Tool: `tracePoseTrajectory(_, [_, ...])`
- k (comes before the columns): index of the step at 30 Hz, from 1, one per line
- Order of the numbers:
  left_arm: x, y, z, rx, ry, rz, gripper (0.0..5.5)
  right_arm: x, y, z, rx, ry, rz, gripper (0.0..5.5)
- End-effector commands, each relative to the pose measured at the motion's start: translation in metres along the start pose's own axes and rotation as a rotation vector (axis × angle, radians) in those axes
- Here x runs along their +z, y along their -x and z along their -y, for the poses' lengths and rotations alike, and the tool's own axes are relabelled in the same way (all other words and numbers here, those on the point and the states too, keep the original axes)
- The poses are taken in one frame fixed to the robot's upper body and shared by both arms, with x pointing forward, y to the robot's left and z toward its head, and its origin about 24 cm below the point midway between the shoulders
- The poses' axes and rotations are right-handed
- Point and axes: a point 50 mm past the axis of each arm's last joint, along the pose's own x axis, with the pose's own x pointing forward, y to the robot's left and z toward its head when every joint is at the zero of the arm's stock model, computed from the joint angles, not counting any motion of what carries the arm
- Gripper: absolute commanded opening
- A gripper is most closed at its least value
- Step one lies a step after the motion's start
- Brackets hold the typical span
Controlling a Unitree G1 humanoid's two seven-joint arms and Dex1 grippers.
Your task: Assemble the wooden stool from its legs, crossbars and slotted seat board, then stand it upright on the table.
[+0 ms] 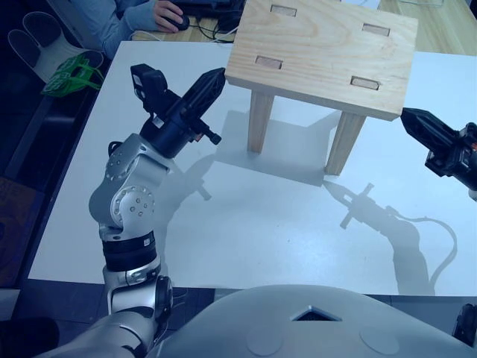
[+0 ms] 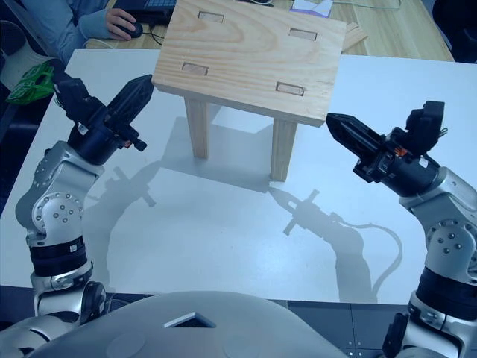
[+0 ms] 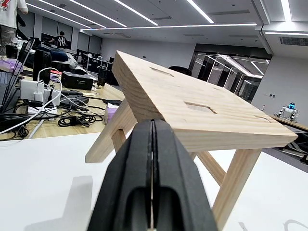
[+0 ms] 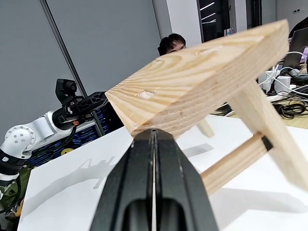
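While both arms hung off the desk (image 1: 246, 224), the wooden stool (image 1: 320, 56) stood tipped toward you on it, toward the far edge and roughly midway between the left and right edges. Its slotted seat board (image 1: 328, 30) sat on top, the legs (image 1: 260, 119) were under it, and a crossbar (image 4: 236, 161) joined two of them.

Judging from that, you had the building but not yet the standing-up behind you, and the step in hand was setting the stool down on all its legs. You could not tell whether every leg end sat fully home in its slot (image 1: 268, 63).

Your left gripper (image 1: 216, 77) was against the seat board's near left corner, fingers pressed together on nothing. Your right gripper (image 1: 410, 117) was against the near right corner, likewise closed and empty. As far as the head views showed, both touched the wood.

The next move called for lowering the stool onto all its legs, then drawing both arms back toward the desk's near edge, each one out and away from its overhanging corner. Neither should have swept under the board, since a brush there could have slid or tipped the stool. A slow retreat, one arm at a time, would have let you watch for any wobble.
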Motion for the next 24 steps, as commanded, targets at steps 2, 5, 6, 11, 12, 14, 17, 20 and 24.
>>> tracePoseTrajectory(2, [-0.003, -0.018, 0.022, -0.155, 0.023, -0.013, 0.01, 0.000, -0.015, -0.011, 0.106, -0.009, -0.002, 0.00])
tracePoseTrajectory(5, [-0.006, -0.017, 0.021, -0.146, 0.021, -0.027, 0.01, -0.001, -0.014, -0.012, 0.106, -0.008, -0.015, 0.00])
tracePoseTrajectory(6, [-0.008, -0.016, 0.018, -0.128, 0.011, -0.037, 0.01, -0.003, -0.014, -0.010, 0.094, 0.003, -0.019, 0.00])
tracePoseTrajectory(11, [-0.013, 0.001, -0.014, 0.057, -0.047, -0.039, 0.01, -0.007, 0.002, 0.009, -0.024, 0.020, -0.027, 0.00])
tracePoseTrajectory(12, [-0.013, 0.011, -0.026, 0.145, -0.068, -0.018, 0.01, -0.007, 0.012, 0.017, -0.087, 0.021, -0.017, 0.00])
tracePoseTrajectory(14, [-0.015, 0.032, -0.041, 0.280, -0.070, 0.063, 0.01, -0.011, 0.029, 0.029, -0.182, -0.001, 0.012, 0.00])
tracePoseTrajectory(17, [-0.060, 0.063, -0.044, 0.477, 0.009, 0.066, 0.01, -0.043, 0.043, 0.039, -0.325, -0.070, 0.040, 0.00])
tracePoseTrajectory(20, [-0.124, 0.074, -0.046, 0.688, -0.010, -0.145, 0.01, -0.085, 0.033, 0.054, -0.543, -0.025, -0.020, 0.00])
tracePoseTrajectory(24, [-0.159, 0.067, -0.051, 0.789, -0.108, -0.262, 0.01, -0.152, 0.037, 0.091, -1.026, 0.091, -0.235, 0.00])
